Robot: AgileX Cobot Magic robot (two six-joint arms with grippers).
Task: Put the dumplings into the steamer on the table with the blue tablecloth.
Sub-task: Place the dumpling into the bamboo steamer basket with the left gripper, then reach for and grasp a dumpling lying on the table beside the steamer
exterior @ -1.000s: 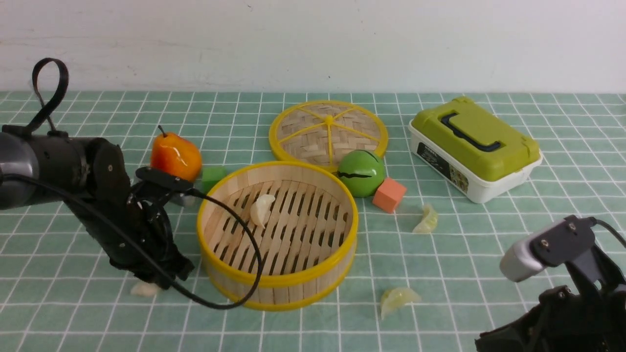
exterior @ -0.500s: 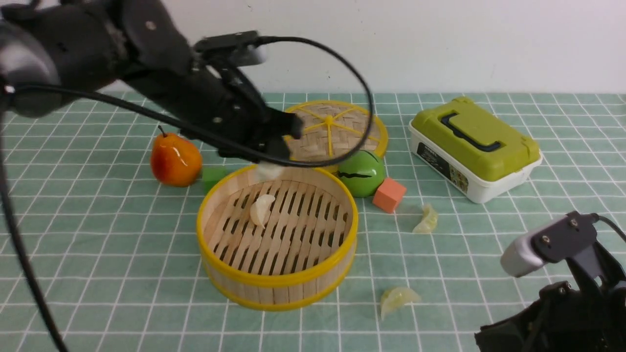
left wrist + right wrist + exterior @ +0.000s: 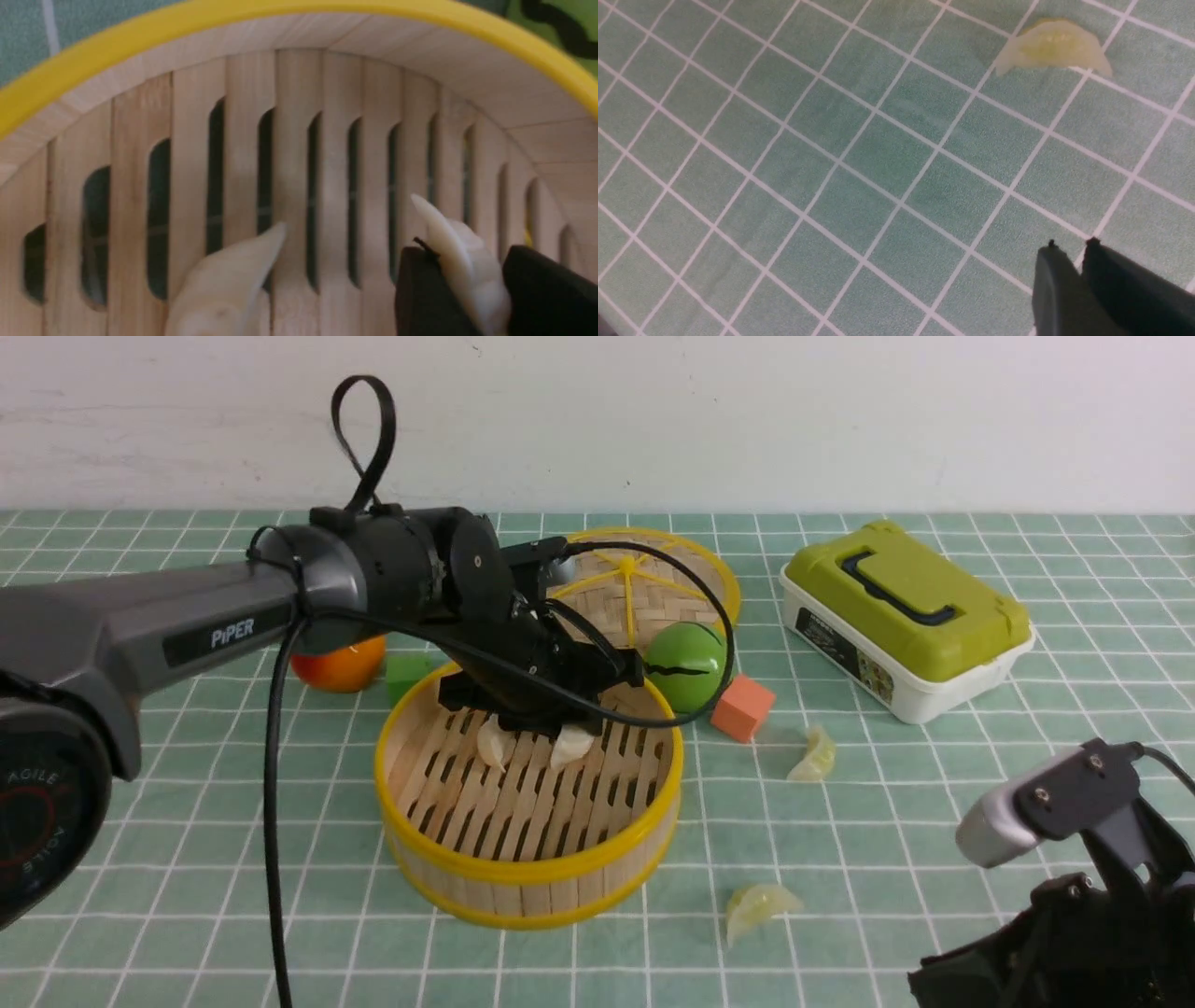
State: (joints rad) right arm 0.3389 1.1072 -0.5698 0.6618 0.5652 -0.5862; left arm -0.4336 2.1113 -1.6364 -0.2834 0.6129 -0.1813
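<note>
The bamboo steamer [image 3: 528,882] stands mid-table on the teal grid cloth [image 3: 168,859]. My left gripper [image 3: 560,726] reaches down into it, opening to release a creamy white dumpling [image 3: 571,743], which shows between the jaws in the left wrist view [image 3: 460,261]. A second white dumpling [image 3: 492,744] lies on the slats beside it; it also shows in the left wrist view [image 3: 224,289]. Two pale green dumplings lie on the cloth: one right of the steamer [image 3: 814,755], one in front [image 3: 758,905]. The right wrist view shows one green dumpling [image 3: 1052,46]. My right gripper [image 3: 1071,247] is part open and empty, low at the front right.
The flat woven lid [image 3: 653,579] lies behind the steamer. A green ball [image 3: 689,665], an orange block [image 3: 743,707], a green block [image 3: 405,674] and an orange pear [image 3: 341,665] sit around it. A green-lidded white box [image 3: 906,616] stands at the right.
My left arm picked up the white dumpling from the cloth left of the steamer, swung over the rim and lowered it down inside the basket. The right arm has barely moved.
</note>
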